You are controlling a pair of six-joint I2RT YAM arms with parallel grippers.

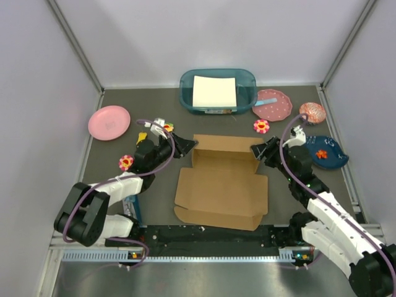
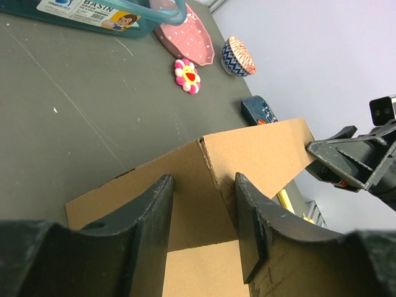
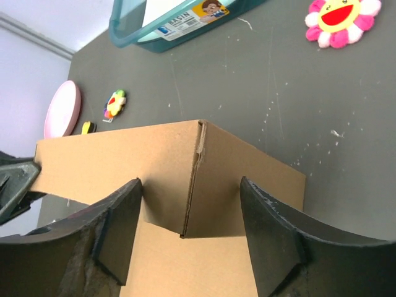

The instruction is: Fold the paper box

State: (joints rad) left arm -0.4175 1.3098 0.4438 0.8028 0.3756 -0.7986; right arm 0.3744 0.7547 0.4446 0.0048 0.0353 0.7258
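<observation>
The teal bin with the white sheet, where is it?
Seen from above, the teal bin sits at the back, in the middle, behind the paper box, with a dotted pink plate just to its right.

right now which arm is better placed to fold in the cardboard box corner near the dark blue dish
Right, probably. The right gripper straddles that raised corner of the paper box, jaws open either side of the crease; the left gripper sits at the opposite corner.

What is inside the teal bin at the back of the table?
A white sheet lies flat inside the teal bin, covering most of its floor. Anything under the sheet is hidden from view.
</observation>
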